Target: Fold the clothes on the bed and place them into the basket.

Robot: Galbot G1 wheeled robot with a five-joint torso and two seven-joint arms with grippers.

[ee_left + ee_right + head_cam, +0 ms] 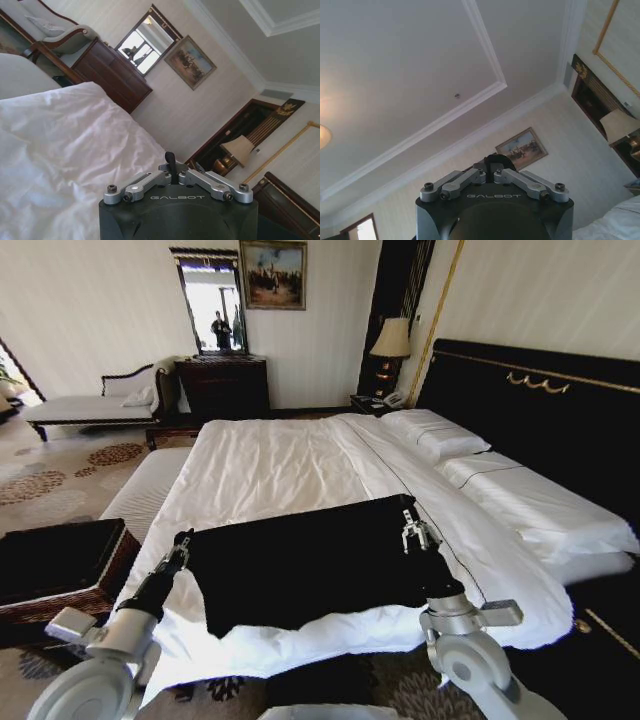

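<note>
Head view: black T-shirt [310, 565] held stretched above the bed's [270, 465] near side, long axis left-right. Left gripper [183, 542] pinched on its left corner, right gripper [413, 532] pinched on the right. Basket [62, 565] sits nearer the left arm.

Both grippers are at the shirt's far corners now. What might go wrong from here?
1. The black short-sleeved T-shirt hangs from both grippers over the near side of the white-duveted bed; a pull could drag it out of them.
2. The left gripper and right gripper could catch duvet along with shirt.
3. The dark woven wicker basket sits beside the left arm, risking a bump.
</note>
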